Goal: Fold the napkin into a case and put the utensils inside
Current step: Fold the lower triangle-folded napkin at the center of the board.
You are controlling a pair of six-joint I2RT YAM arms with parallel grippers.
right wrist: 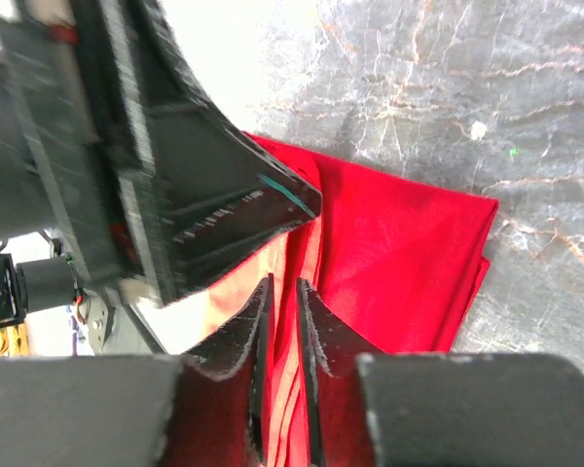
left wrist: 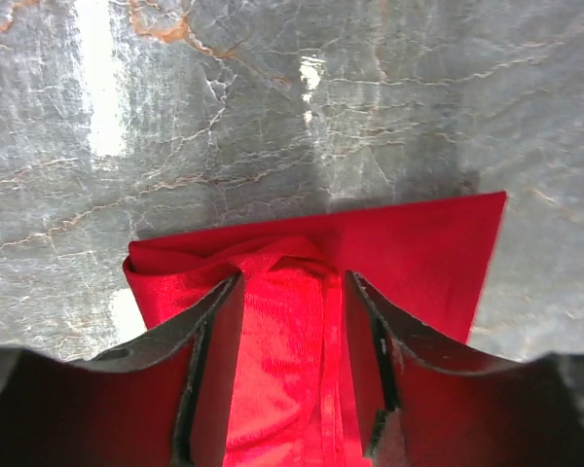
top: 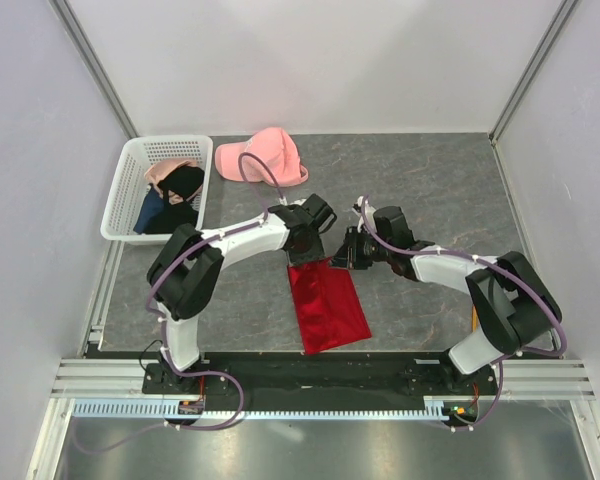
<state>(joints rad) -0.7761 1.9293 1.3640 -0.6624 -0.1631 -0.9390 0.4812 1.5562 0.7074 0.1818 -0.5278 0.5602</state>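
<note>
The red napkin (top: 328, 308) lies folded into a layered rectangle on the grey marbled table, between the two arms. My left gripper (top: 308, 245) hangs over its far edge. In the left wrist view its jaws (left wrist: 292, 282) stand apart, with a bunched ridge of the napkin (left wrist: 428, 253) lying loose between them. My right gripper (top: 342, 255) is at the same far edge, close beside the left one. Its jaws (right wrist: 284, 287) are only a narrow slit apart, and layered edges of the napkin (right wrist: 409, 243) run up through that slit. Of the utensils, only a thin orange piece shows, beside my right arm.
A white basket (top: 120, 205) holding dark garments (top: 180, 190) stands at the far left. A pink cap (top: 265, 158) lies beside it at the back. White walls close in the table on three sides. One of the left gripper's black fingers (right wrist: 224, 204) crowds the right wrist view.
</note>
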